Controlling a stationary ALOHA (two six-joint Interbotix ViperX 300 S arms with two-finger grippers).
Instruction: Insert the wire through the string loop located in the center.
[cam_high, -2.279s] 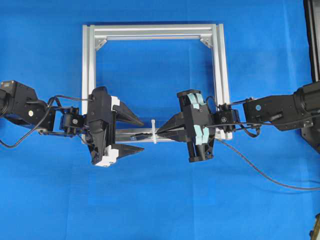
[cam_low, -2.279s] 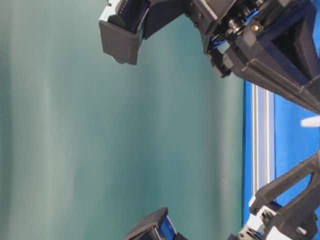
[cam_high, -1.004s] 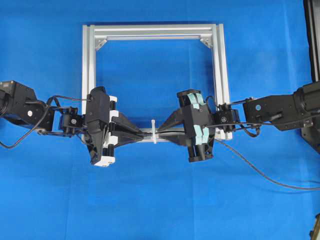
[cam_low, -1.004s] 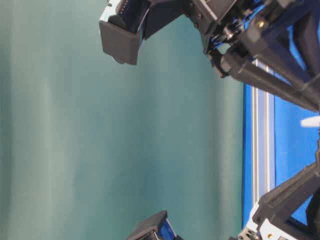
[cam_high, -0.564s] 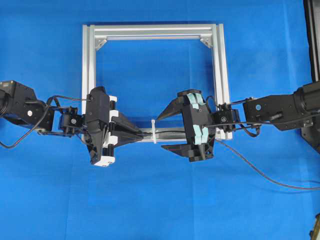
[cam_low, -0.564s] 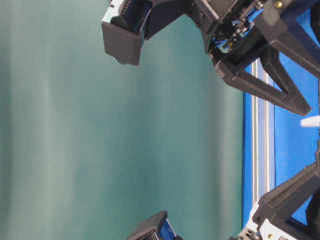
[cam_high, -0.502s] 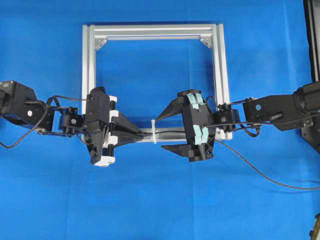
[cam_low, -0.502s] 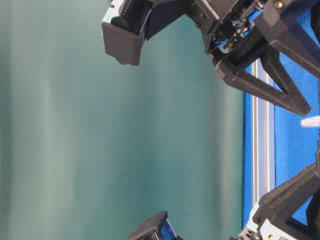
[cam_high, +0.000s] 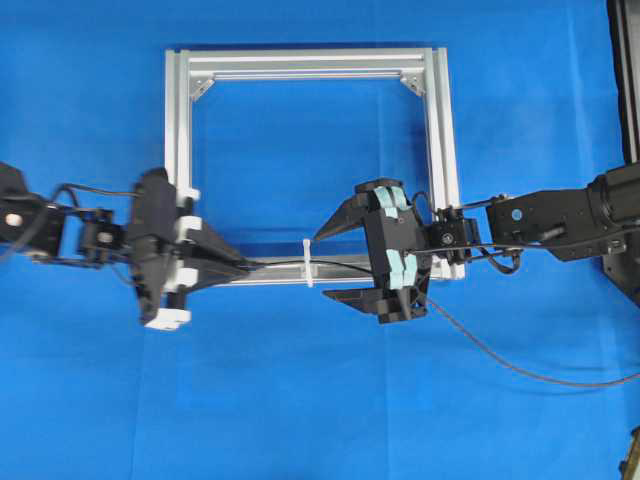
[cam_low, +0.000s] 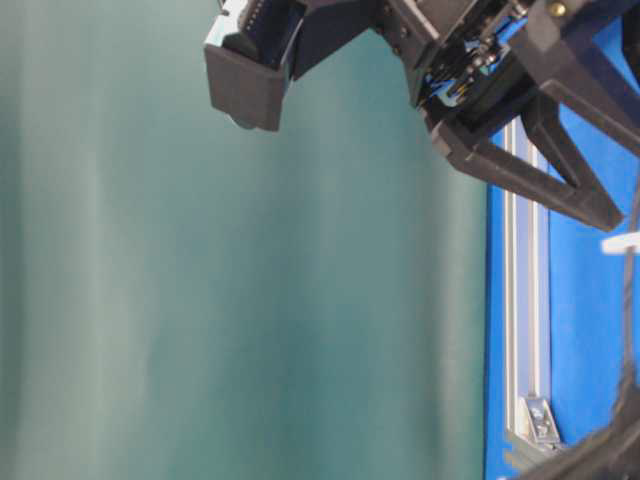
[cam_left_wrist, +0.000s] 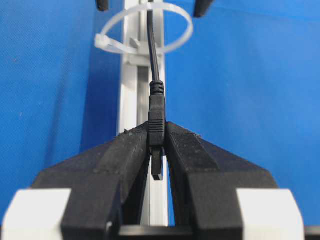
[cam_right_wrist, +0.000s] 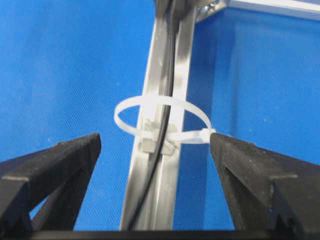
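Through the string loop (cam_right_wrist: 161, 121) runs the wire (cam_left_wrist: 152, 50).
Left gripper (cam_left_wrist: 157, 150) pinches its plug; right gripper (cam_high: 333, 263) gapes wide, empty.

Open right pincer (cam_low: 600, 130) above frame bar (cam_low: 523, 300)

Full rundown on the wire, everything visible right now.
The wire is a thin black flexible cable ending in a small dark moulded plug with a ribbed strain relief. The left end effector is shut on the plug. From there the wire runs along the frame bar, passes through the white loop, continues between the fingers of the open right end effector without touching them, then trails across the blue cloth.
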